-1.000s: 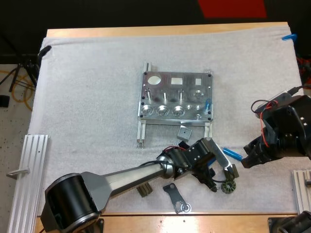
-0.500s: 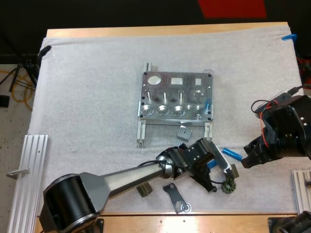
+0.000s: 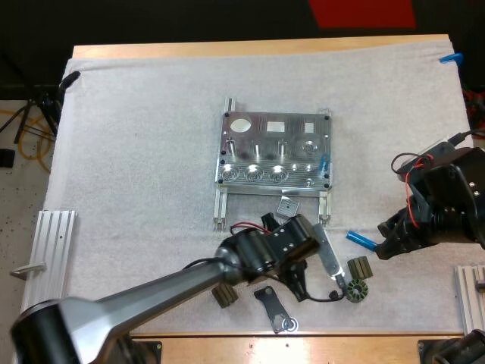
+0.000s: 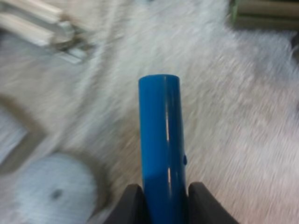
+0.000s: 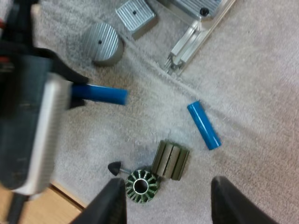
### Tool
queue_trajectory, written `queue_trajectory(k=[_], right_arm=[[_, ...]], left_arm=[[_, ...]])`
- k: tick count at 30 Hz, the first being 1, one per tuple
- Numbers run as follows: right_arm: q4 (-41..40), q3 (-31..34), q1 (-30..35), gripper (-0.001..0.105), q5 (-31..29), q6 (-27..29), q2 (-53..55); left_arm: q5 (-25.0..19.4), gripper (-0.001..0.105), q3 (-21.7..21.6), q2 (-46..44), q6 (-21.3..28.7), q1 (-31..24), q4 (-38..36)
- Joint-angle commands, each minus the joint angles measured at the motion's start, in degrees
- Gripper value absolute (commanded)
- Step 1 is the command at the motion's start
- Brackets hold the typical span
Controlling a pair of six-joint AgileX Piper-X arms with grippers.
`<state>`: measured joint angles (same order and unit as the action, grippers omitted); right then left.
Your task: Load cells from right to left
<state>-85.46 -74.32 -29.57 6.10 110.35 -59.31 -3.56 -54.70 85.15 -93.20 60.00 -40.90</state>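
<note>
The metal fixture (image 3: 274, 150) lies mid-mat, with one blue cell (image 3: 324, 162) standing at its right end. My left gripper (image 3: 309, 254) is below the fixture, shut on a blue cylinder (image 4: 162, 140) that sticks out past its fingers (image 4: 133, 205). In the right wrist view that held cylinder (image 5: 100, 93) hangs over the mat near a round ribbed disc (image 5: 100, 42). A second blue cylinder (image 3: 361, 240) (image 5: 203, 125) lies loose on the mat. My right gripper (image 3: 388, 246) (image 5: 168, 205) is open just right of it.
A dark ribbed block (image 3: 358, 267) (image 5: 171, 160) and a green stator ring (image 3: 356, 290) (image 5: 142, 185) lie near the front edge. A small square metal part (image 3: 287, 205) sits below the fixture. A dark bracket (image 3: 274, 307) and another block (image 3: 222, 296) lie under my left arm.
My left arm has pulled back to the left and turned its wrist, carrying the blue cylinder away from the stator ring. My right arm has barely moved.
</note>
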Motion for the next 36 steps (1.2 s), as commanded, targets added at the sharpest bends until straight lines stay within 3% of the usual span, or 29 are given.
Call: queue_trajectory(k=[1, 9, 15, 18, 22, 30, 36], right_arm=[[0.93, -0.13, -0.14, 0.042, 0.28, 0.46, 0.77], [3.05, -0.13, -0.14, 0.042, 0.89, 0.46, 1.51], [4.64, -0.13, -0.14, 0.042, 7.55, 0.38, 1.51], [4.66, -0.13, -0.14, 0.042, 9.59, 0.37, 1.51], [4.93, -0.13, -0.14, 0.042, 9.57, 0.37, 1.51], [7.53, 0.00, -0.14, 0.042, 22.04, -1.16, 1.51], [12.13, 3.90, -0.14, 0.042, 29.45, -4.93, 1.37]], left_arm=[[-1.74, 0.000, -0.25, -1.63, 1.18, 0.14, -1.80], [-2.22, 0.000, -0.25, -11.81, 3.41, 0.14, -4.34], [-2.59, 0.000, -0.25, -18.45, 4.25, 0.14, -6.88], [-6.60, 0.000, -0.25, -21.90, 4.73, 0.14, -10.21], [-6.75, 0.000, -0.25, -26.21, 5.15, 0.14, -12.32], [-6.50, 0.000, -0.25, -32.28, 7.98, 0.14, -13.49], [-2.01, 0.000, -0.10, -33.05, 12.38, 0.14, -14.73]])
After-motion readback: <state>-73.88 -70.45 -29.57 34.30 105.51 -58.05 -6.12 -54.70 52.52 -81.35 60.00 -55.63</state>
